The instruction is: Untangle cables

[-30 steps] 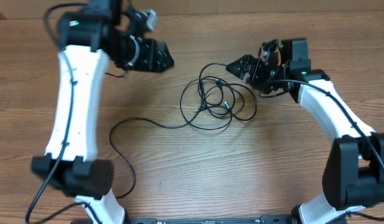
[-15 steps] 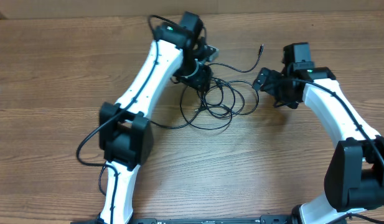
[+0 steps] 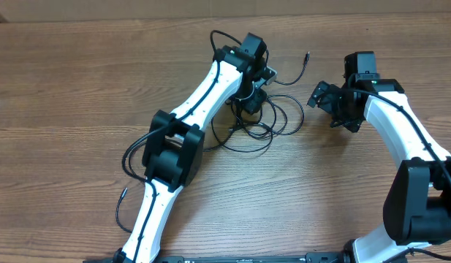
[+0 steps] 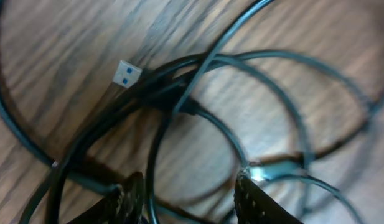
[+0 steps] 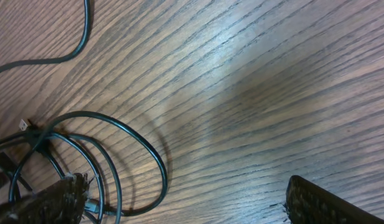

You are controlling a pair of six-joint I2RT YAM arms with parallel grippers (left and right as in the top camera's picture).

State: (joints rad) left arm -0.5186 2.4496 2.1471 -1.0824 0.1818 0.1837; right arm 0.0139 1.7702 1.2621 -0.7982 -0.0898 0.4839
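Two arms work over the table (image 3: 79, 88). Within the last second the left arm (image 3: 203, 93) has swung in from the far left side and come down on the cables (image 3: 258, 126). The cables lie as one knotted bundle of loops near the middle of the table, toward its far edge. The right arm (image 3: 400, 139) has backed off slightly to the right. We judge this to be the start of a grasp, since no strand is separated yet.

The left fingers (image 4: 126, 199) have narrowed to a partial opening. They stand apart with loops running between them. One strand sits just beside the left-hand finger, and none is visibly pinched.

The right fingers (image 5: 316, 202) are spread wide beside the bundle and hold nothing.

One small silver plug (image 4: 126, 73) lies at the edge of the knot.
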